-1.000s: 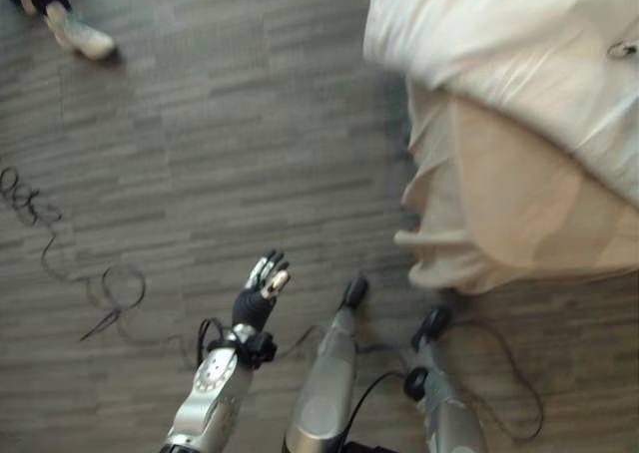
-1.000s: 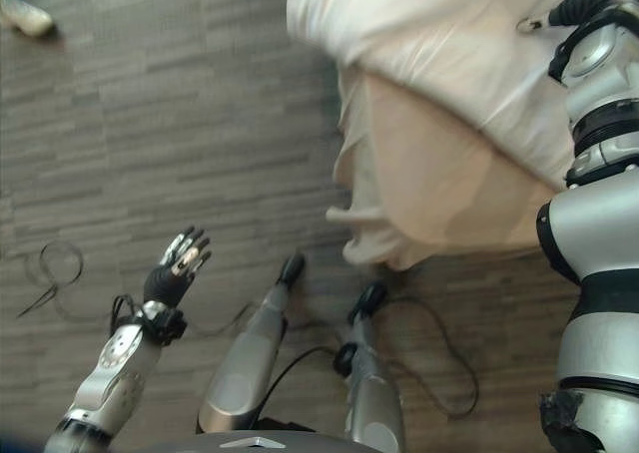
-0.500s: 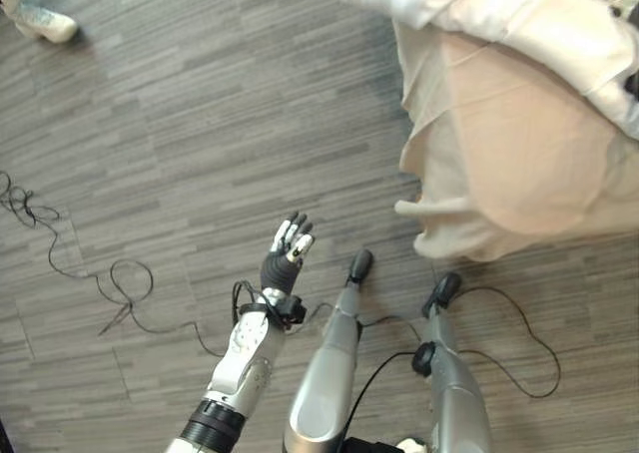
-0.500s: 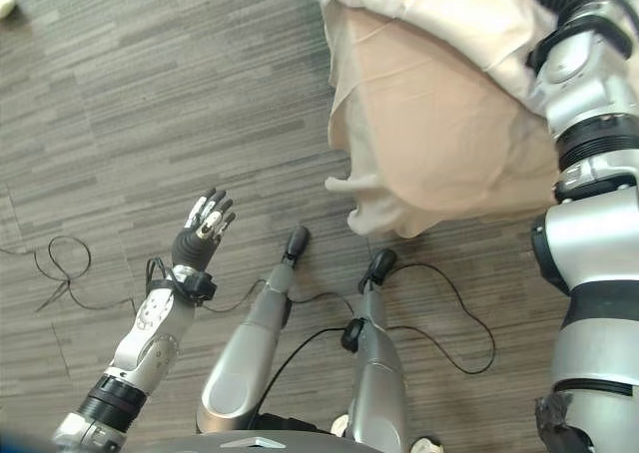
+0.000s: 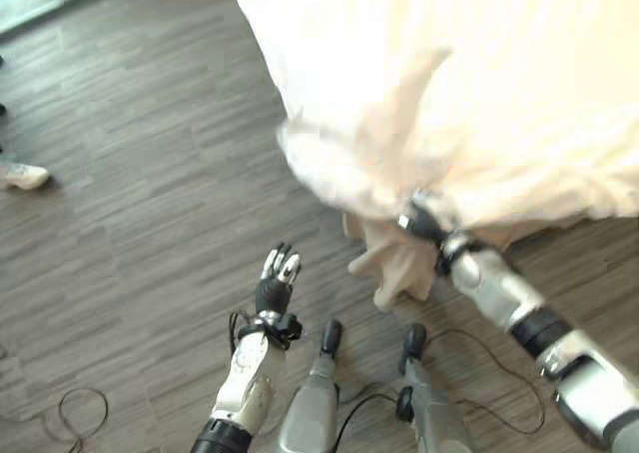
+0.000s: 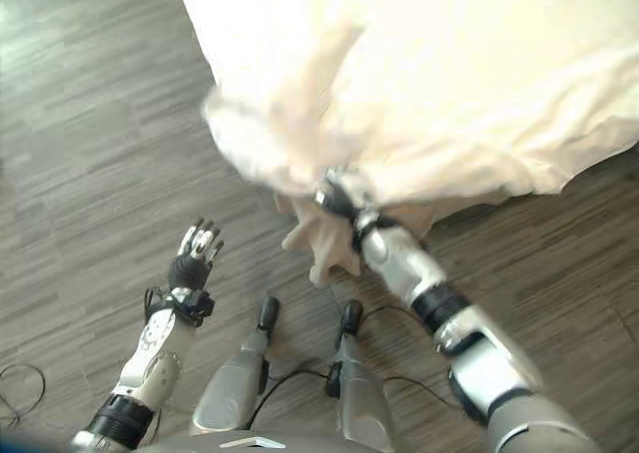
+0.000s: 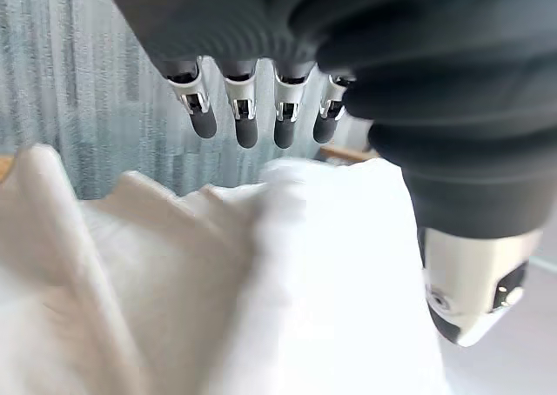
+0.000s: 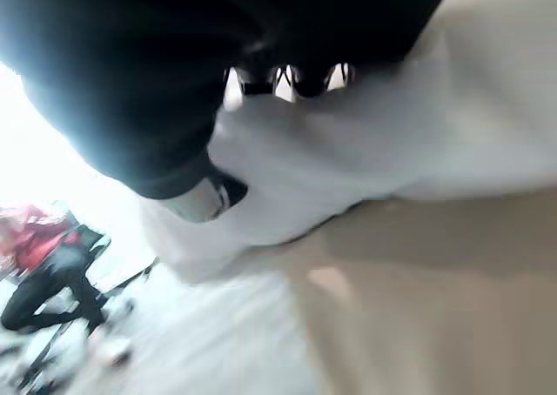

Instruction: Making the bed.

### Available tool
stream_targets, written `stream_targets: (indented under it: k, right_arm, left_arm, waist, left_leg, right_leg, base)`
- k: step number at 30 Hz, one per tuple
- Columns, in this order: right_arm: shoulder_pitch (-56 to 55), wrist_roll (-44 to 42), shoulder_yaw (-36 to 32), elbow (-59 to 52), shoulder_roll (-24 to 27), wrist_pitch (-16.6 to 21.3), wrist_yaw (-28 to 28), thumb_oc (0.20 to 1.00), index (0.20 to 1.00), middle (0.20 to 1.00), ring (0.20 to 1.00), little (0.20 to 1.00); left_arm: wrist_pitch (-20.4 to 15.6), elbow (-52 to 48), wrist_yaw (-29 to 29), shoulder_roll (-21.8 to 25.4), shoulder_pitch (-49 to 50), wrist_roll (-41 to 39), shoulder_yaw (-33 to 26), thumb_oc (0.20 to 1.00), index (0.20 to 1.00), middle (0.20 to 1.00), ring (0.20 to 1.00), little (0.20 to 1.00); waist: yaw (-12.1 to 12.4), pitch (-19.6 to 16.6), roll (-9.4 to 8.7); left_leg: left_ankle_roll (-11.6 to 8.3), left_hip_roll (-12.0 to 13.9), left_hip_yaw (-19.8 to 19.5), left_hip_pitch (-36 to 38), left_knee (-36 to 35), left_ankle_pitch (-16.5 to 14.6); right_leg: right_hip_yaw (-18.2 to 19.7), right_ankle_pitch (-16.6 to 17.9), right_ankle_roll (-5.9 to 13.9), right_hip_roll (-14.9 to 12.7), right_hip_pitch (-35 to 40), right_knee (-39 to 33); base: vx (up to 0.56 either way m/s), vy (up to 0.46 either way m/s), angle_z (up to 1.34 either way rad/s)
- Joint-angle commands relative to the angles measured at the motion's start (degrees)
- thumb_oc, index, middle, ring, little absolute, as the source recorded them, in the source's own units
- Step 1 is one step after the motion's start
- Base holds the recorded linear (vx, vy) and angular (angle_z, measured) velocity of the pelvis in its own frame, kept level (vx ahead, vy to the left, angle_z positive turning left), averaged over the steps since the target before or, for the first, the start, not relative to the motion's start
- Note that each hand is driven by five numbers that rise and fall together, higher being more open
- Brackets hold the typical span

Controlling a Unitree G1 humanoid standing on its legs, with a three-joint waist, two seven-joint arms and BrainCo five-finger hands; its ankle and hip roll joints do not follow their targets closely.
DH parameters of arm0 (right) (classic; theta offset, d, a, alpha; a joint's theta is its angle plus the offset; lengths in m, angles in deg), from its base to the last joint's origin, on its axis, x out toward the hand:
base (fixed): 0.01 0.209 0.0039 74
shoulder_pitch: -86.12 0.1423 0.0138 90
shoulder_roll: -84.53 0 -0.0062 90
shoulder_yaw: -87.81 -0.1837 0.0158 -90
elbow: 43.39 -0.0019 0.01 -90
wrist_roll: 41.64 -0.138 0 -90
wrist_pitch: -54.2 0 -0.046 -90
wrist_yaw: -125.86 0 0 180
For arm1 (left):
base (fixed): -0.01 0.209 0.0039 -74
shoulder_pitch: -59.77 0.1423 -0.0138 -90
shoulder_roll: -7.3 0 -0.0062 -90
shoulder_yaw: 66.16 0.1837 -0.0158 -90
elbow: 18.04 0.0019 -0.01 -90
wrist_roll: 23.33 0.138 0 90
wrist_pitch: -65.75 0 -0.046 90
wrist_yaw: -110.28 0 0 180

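Right hand (image 5: 424, 217) fingers clamped on duvet (image 5: 479, 84); left hand (image 5: 276, 278) fingers straight, empty.

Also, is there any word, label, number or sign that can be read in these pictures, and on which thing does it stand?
None can be read.
The white duvet and the beige sheet below it show no print or tag.
The wood-look floor carries no sign.
The shoe at the left edge is too small to show any mark.
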Motion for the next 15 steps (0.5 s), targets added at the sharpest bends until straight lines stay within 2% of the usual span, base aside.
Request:
stream_targets:
  k: [1, 4, 6, 11, 12, 13, 15]
  right_arm:
    - [-8.2, -0.3, 9.6, 6.2, -2.7, 0.1, -12.6, 0.2, 0.2, 0.2, 0.2, 0.2]
    - [-10.0, -1.4, 8.9, 4.1, -2.5, 0.1, -13.9, 0.2, 0.2, 0.2, 0.2, 0.2]
    - [-10.8, -0.9, 8.7, 7.3, -3.6, -1.0, -14.5, 0.2, 0.2, 0.2, 0.2, 0.2]
    - [-10.7, -0.4, 7.8, 16.0, -7.0, -3.2, -13.4, 0.2, 0.2, 0.2, 0.2, 0.2]
    - [-10.8, 0.0, 7.5, 19.5, -8.3, -4.2, -13.5, 0.925, 0.925, 0.925, 0.925, 0.925]
    - [-10.7, 0.4, 7.3, 21.8, -9.0, -4.9, -13.6, 1.0, 1.0, 1.0, 1.0, 1.0]
    - [-11.3, -0.5, 6.0, 24.4, -9.7, -5.4, -13.0, 1.0, 1.0, 1.0, 1.0, 1.0]
  left_arm:
    - [-2.2, -2.4, -0.2, 1.4, -2.0, -0.2, -2.4, 1.0, 1.0, 1.0, 1.0, 1.0]
    - [-1.9, -2.7, 0.2, 1.6, -0.5, -0.3, -3.2, 1.0, 1.0, 1.0, 1.0, 1.0]
    - [-1.5, -2.6, 0.4, 1.3, 0.5, -0.6, -3.7, 1.0, 1.0, 1.0, 1.0, 1.0]
    - [-0.8, -1.0, 0.5, 0.9, 1.1, -1.5, -4.7, 1.0, 1.0, 1.0, 1.0, 1.0]
    - [-0.5, -0.5, 0.7, 0.6, 1.3, -1.6, -5.2, 1.0, 1.0, 1.0, 1.0, 1.0]
    - [-0.2, -0.5, 0.8, 0.6, 1.3, -1.5, -5.4, 1.0, 1.0, 1.0, 1.0, 1.0]
    - [0.0, -0.5, 1.1, 0.5, 1.5, -1.7, -5.9, 1.0, 1.0, 1.0, 1.0, 1.0]
  waist:
    - [1.2, 4.3, 0.35]
    - [0.8, 3.2, 0.22]
    - [0.6, 1.2, 0.02]
    - [0.4, -1.1, -0.12]
    - [0.3, -2.0, -0.19]
    - [0.3, -2.5, -0.2]
    - [0.0, -3.0, -0.3]
  left_leg:
    - [1.28, -2.0, -3.9, 1.4, -1.5, 0.4]
    - [1.57, -2.1, -4.0, 3.1, -1.6, -0.1]
    - [1.86, -2.0, -4.0, 5.1, -1.6, -0.7]
    - [2.33, -1.8, -3.5, 7.3, -1.6, -1.5]
    - [2.49, -1.6, -3.2, 8.1, -1.6, -1.7]
    - [2.53, -1.5, -3.1, 8.5, -1.6, -1.8]
    - [2.64, -1.5, -2.8, 9.1, -1.6, -2.0]
  right_leg:
    - [1.0, -7.5, 3.56, -1.0, 5.2, 3.5]
    - [0.6, -8.1, 3.56, -1.2, 7.2, 3.7]
    - [0.5, -8.6, 3.51, -1.2, 9.0, 4.0]
    - [0.6, -8.9, 3.58, -1.3, 11.3, 3.9]
    - [0.9, -9.1, 3.53, -1.3, 11.9, 4.0]
    - [0.8, -9.1, 3.53, -1.4, 12.3, 4.0]
    - [0.9, -9.1, 3.57, -1.4, 13.0, 3.9]
  base:
    - [0.09, 0.005, 0.09]
    - [0.06, -0.007, 0.1]
    - [0.05, -0.002, 0.01]
    - [0.04, -0.001, 0.0]
    - [0.04, -0.004, -0.03]
    - [0.05, -0.002, -0.05]
    - [0.02, -0.001, -0.02]
